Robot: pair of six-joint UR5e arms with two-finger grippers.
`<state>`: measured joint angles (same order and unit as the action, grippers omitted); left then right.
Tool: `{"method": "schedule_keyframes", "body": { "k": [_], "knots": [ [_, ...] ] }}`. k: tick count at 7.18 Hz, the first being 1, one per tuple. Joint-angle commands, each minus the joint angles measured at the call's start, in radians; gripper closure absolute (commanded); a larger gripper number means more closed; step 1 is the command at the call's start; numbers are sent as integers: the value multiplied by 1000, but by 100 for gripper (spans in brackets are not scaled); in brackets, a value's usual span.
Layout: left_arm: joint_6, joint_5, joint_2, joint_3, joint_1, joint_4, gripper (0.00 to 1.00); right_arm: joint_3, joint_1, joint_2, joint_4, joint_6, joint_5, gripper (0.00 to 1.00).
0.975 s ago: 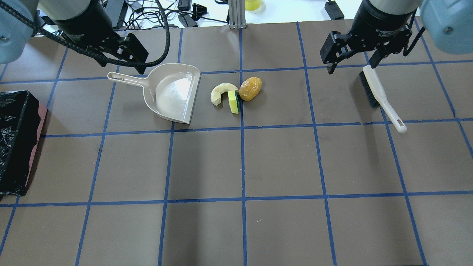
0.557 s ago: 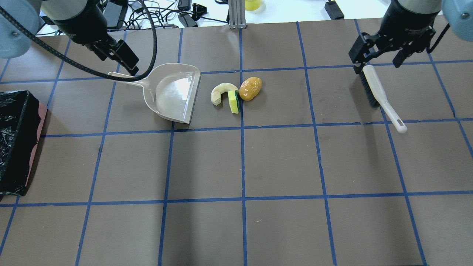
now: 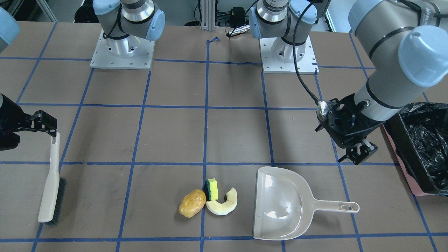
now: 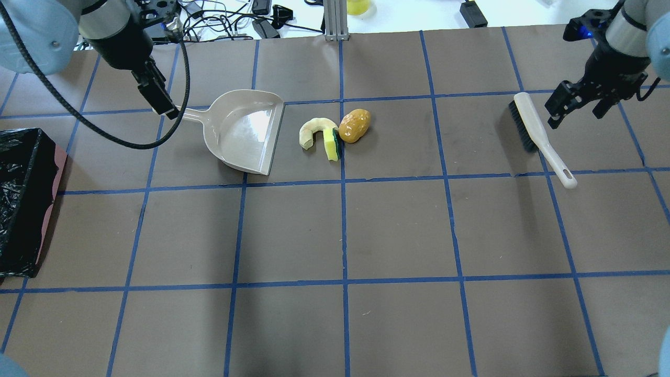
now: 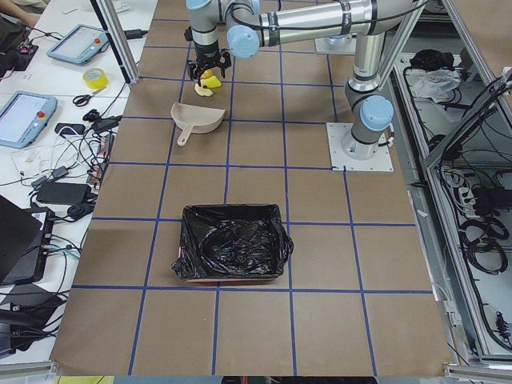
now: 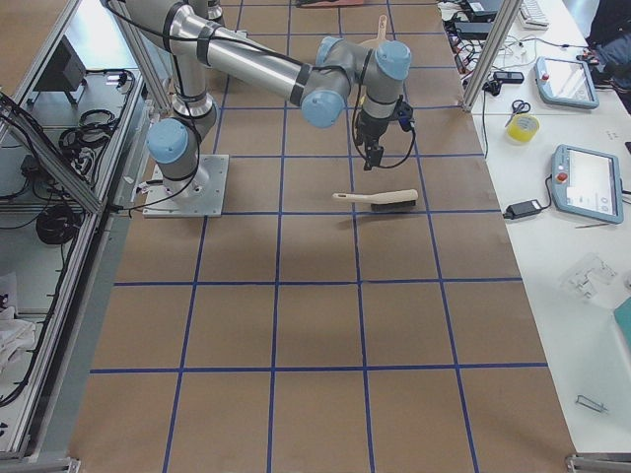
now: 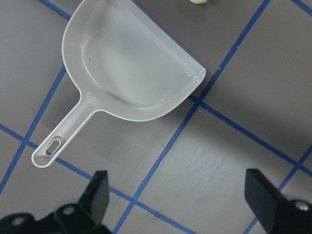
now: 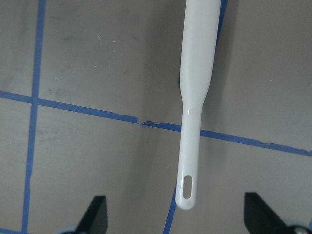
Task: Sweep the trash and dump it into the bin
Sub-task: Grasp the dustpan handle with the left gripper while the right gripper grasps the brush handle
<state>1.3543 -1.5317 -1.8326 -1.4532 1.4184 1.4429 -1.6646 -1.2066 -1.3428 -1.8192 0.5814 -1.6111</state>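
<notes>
The trash lies in a tight cluster on the table: a golden-brown lump (image 4: 355, 125), a yellow and green sponge (image 4: 331, 144) and a pale crescent slice (image 4: 312, 131). Just left of it rests the beige dustpan (image 4: 246, 131), mouth facing the trash. My left gripper (image 4: 159, 102) hovers open and holding nothing by the dustpan's handle end; in the left wrist view the dustpan (image 7: 131, 68) lies ahead of it. My right gripper (image 4: 576, 107) hangs open over the white brush's handle end, holding nothing. The brush (image 8: 197, 73) lies flat. The bin (image 4: 52, 193) stands at the far left edge.
Cables and small devices crowd the white bench beyond the table's far edge (image 4: 261, 21). In the front-facing view both arm bases (image 3: 122, 52) stand bolted at the table's robot side. The bin (image 3: 402, 164) sits close beside my left arm.
Both arms have swung outward. My left gripper came down near the dustpan's handle end. My right gripper moved right, from over the brush head to over the brush's handle end. Nothing on the table moved.
</notes>
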Motion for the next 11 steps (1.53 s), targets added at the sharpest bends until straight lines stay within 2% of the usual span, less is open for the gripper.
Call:
{"method": "schedule_keyframes", "body": {
  "k": [1,2,3,5,7,8,11],
  "knots": [
    [350,-75,-77,-1,-30,-98,0,-171,61,23,-196,89,2,0],
    [361,-79,-100,2,-30,-105,0,-191,77,66,-271,130,0,0],
    [365,-30,-120,2,-30,-116,0,-193,79,89,-275,112,-1,0],
    [376,-25,-175,19,-29,-165,5,-202,73,93,-267,55,2,1],
    [434,-35,-194,27,-30,-170,5,-202,58,91,-262,-27,0,4],
    [439,-36,-201,40,-30,-170,5,-202,52,99,-262,-26,-1,9],
    [430,-111,-252,42,-30,-269,0,-201,52,102,-262,-17,-4,49]
  ]
}}
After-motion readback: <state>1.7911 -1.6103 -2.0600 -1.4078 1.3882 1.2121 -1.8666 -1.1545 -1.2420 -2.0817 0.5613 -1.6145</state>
